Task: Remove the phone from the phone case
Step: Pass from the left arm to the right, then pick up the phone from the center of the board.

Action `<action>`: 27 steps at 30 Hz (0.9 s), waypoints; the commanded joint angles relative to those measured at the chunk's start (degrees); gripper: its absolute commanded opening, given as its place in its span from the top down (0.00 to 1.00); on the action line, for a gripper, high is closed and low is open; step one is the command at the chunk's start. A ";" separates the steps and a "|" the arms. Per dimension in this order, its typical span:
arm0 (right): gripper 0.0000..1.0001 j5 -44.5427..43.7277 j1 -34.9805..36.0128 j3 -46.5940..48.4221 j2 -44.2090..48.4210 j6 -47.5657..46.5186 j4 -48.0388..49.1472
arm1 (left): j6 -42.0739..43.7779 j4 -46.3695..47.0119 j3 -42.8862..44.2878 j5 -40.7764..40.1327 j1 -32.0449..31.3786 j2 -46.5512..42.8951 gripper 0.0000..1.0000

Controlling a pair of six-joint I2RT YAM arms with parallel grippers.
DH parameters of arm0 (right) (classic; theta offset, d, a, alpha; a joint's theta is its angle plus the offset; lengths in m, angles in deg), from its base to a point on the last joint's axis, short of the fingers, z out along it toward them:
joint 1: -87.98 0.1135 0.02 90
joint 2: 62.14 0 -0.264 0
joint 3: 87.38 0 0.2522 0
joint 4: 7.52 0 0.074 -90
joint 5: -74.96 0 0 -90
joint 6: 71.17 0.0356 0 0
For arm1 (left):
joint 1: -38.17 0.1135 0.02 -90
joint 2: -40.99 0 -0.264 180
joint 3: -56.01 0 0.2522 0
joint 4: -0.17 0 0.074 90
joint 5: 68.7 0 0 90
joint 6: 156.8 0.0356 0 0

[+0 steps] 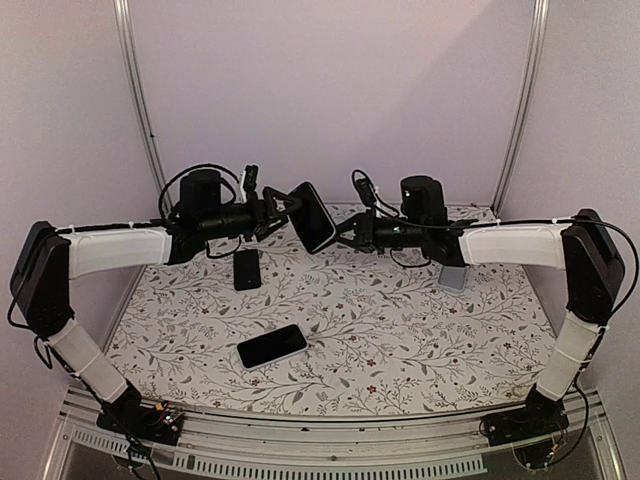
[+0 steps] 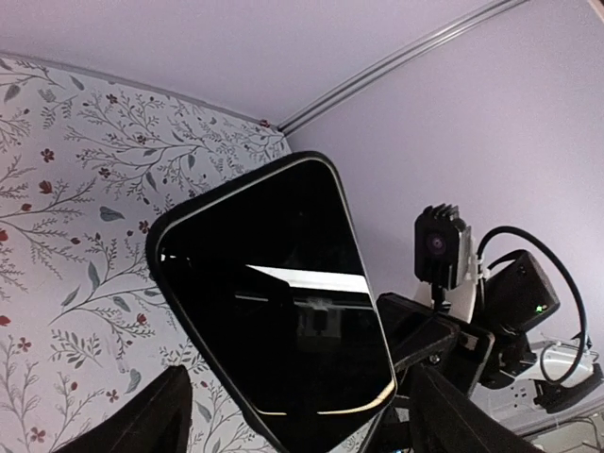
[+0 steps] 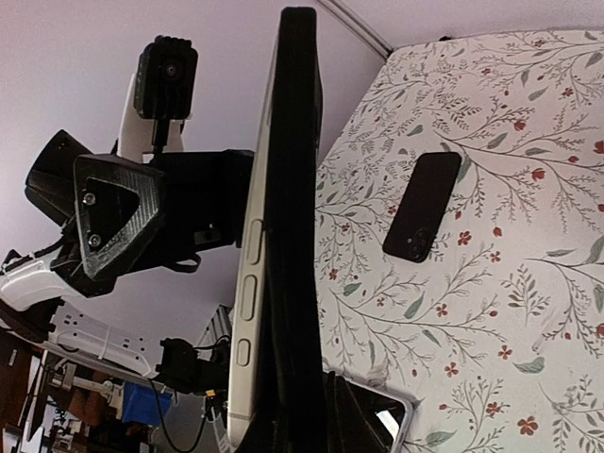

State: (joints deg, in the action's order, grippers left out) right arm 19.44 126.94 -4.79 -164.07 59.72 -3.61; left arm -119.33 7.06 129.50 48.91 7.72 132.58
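The phone [image 1: 313, 215] hangs in the air above the middle of the table, held upright in its black phone case [image 2: 156, 247]. Its dark screen [image 2: 274, 302] faces my left wrist camera. Seen edge-on from the right wrist, the phone's silver side with buttons [image 3: 247, 283] shows beside the black case [image 3: 294, 189]. My right gripper [image 1: 342, 232] [image 3: 311, 401] is shut on the lower end of the cased phone. My left gripper [image 1: 285, 207] [image 2: 293, 425] stands open, its fingers [image 2: 151, 420] spread wide on either side of the phone, apart from it.
A black phone-shaped slab [image 1: 247, 268] [image 3: 422, 208] lies camera-side up at the back of the floral table. Another phone [image 1: 272, 345] lies screen up near the front. A grey, clear-rimmed one [image 1: 452, 275] [image 3: 401, 415] lies below the right arm. Purple walls close the back and sides.
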 commanded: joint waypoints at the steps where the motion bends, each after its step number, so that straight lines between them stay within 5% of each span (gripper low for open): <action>1: 1.00 -11.49 0.52 3.12 3.19 -9.61 -9.79 | 6.21 -12.20 1.69 -2.66 -0.76 -0.57 0.19; 19: 1.00 -36.10 7.78 10.98 -3.80 -23.23 -24.35 | 5.97 -17.30 9.23 -1.49 -5.46 11.89 0.22; 27: 1.00 -39.31 8.64 13.53 -8.76 -22.76 -24.90 | 5.81 -17.04 9.93 -2.26 -5.66 14.65 0.22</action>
State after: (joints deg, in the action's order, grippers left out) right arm -15.64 135.29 5.01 -171.33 37.82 -30.65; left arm -114.35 -9.42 138.02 47.36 2.91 145.61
